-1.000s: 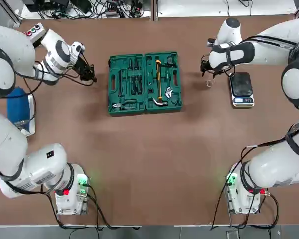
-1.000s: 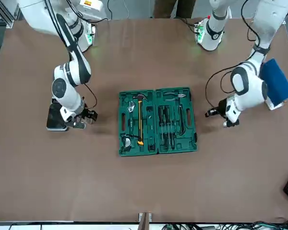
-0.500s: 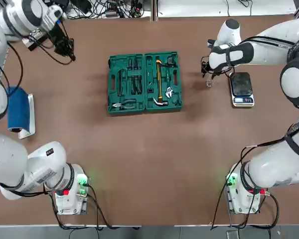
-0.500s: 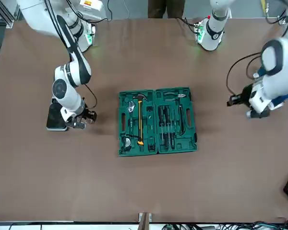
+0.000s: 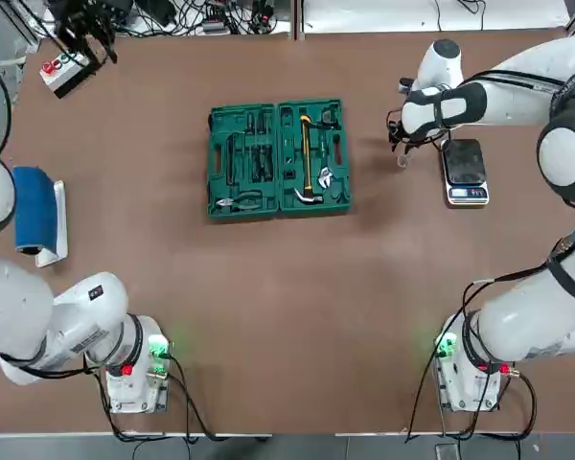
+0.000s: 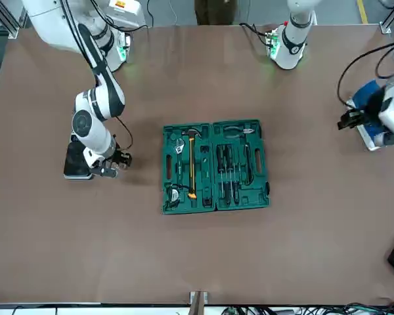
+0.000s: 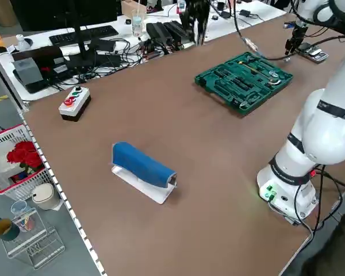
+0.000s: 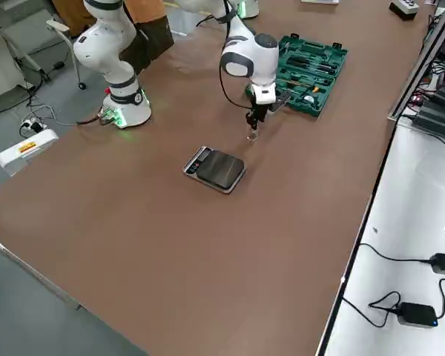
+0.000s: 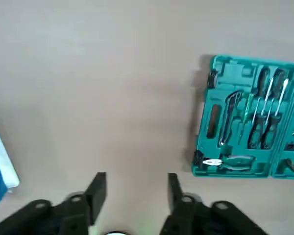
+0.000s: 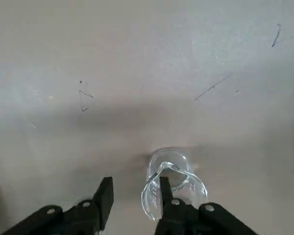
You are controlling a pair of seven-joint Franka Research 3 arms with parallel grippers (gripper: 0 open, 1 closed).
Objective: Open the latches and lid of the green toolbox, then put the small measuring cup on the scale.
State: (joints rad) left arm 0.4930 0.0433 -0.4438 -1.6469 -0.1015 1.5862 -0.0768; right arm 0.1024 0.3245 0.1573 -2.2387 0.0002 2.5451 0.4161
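Since a second ago the left gripper [image 9: 133, 182] has swung away from its spot just beside the green toolbox [image 5: 278, 159] and now hangs high and well apart from it, above the left part of the table [image 5: 287, 307]; its fingers [image 9: 97, 188], together before, now stand apart with nothing between them. That toolbox lies open and flat, both halves showing moulded trays with a hammer [image 5: 306, 158] and pliers [image 5: 236, 201]; its latches cannot be made out. Well apart from the toolbox on the robot's right sits the scale [image 5: 465, 171], its black platform bare. Between toolbox and scale, nearer the scale, the right gripper [image 10: 132, 193] is low over the small measuring cup [image 10: 172, 188]. Its fingers [image 10: 104, 196] have narrowed since then but are parted, one dipping inside the cup's rim, the other outside; the cup stands on the table.
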